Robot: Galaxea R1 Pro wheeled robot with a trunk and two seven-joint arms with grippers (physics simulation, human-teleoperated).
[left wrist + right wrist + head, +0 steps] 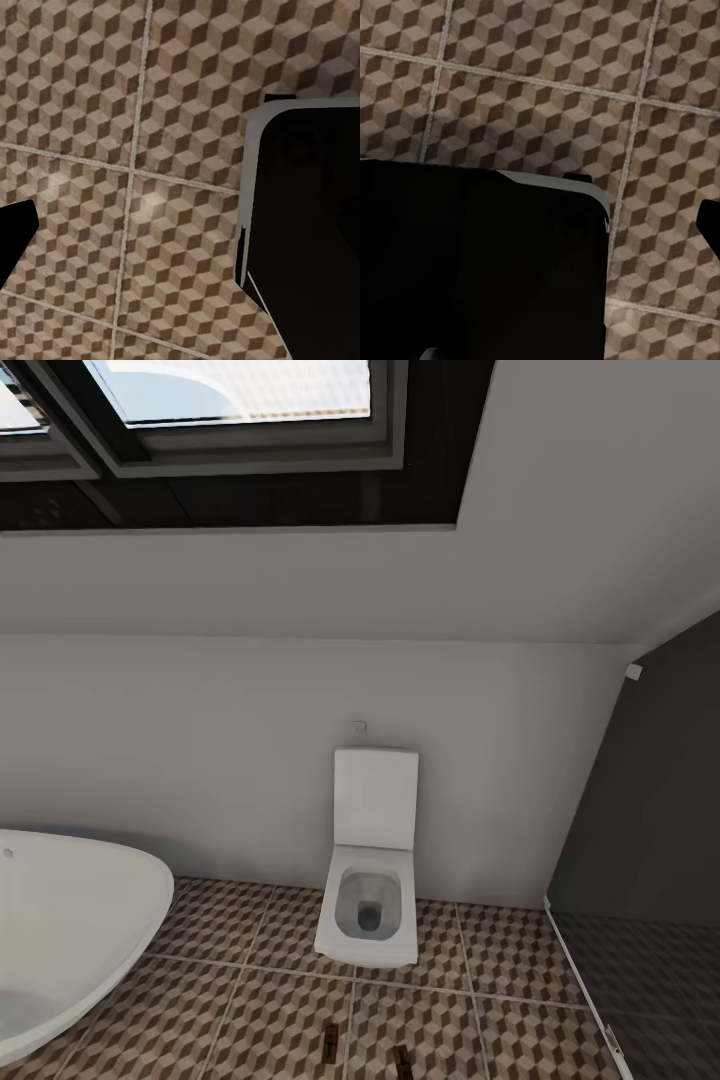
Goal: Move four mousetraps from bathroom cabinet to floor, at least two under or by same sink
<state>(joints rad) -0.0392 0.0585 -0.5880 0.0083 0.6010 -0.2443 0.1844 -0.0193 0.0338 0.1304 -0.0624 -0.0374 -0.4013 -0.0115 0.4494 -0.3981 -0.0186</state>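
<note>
Mousetraps: two small brown pieces on bathroom floor at near edge of head view, one and another, likely traps but too small to be sure; no sink or cabinet in sight, so placement unconfirmed, two traps unaccounted. Both wrist views: dark bodywork over tiles, finger spread can't tell. Beyond: one bathtub, one toilet, skylight

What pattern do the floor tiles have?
Brown, beige and white 3D cubes with pale grout on the floor, clearest in the left wrist view.
</note>
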